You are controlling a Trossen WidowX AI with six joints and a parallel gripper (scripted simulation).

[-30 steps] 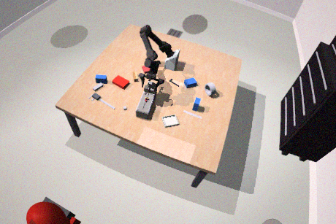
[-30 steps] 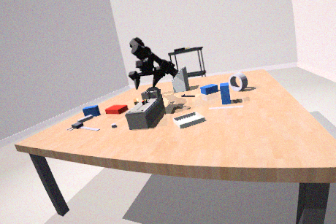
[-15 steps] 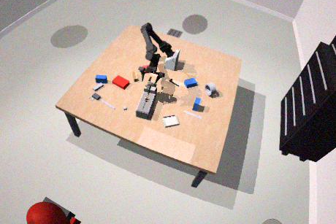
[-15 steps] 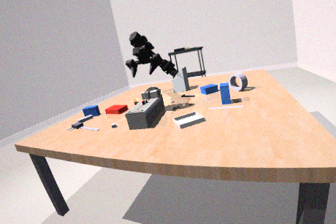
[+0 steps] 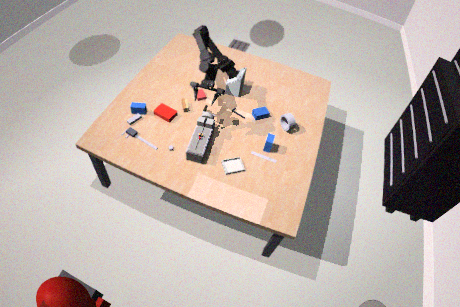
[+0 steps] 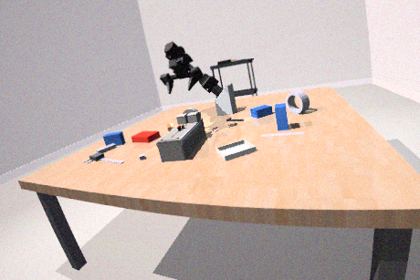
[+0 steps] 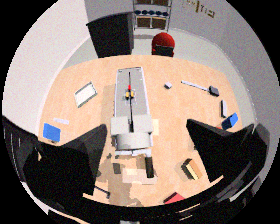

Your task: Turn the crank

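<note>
The grey machine (image 5: 196, 151) (image 6: 173, 150) (image 7: 140, 102) stands on the table with a slot along its top. The slide's red pointer (image 7: 129, 87) (image 5: 200, 136) appears slightly beyond the brass zero marks (image 7: 130, 94), on the side away from the crank; the exact offset is too small to read. The crank's pale round hub (image 7: 132, 141) is at the end nearest the arm. Its dark handle (image 7: 149, 166) points down from the hub's right end in the wrist view. My gripper (image 5: 205, 100) (image 6: 180, 88) (image 7: 148, 125) is wide open and empty, above the crank end, not touching the handle.
A white tray (image 5: 233, 166) (image 6: 236, 150) (image 7: 85, 94) lies beside the machine. A red block (image 5: 165, 112) (image 6: 145, 136) and a blue block (image 5: 138, 108) (image 6: 114, 138) lie on its other side. An upright blue block (image 5: 269, 142) (image 6: 281, 117) and a grey ring (image 5: 288, 122) (image 6: 298, 102) stand farther off.
</note>
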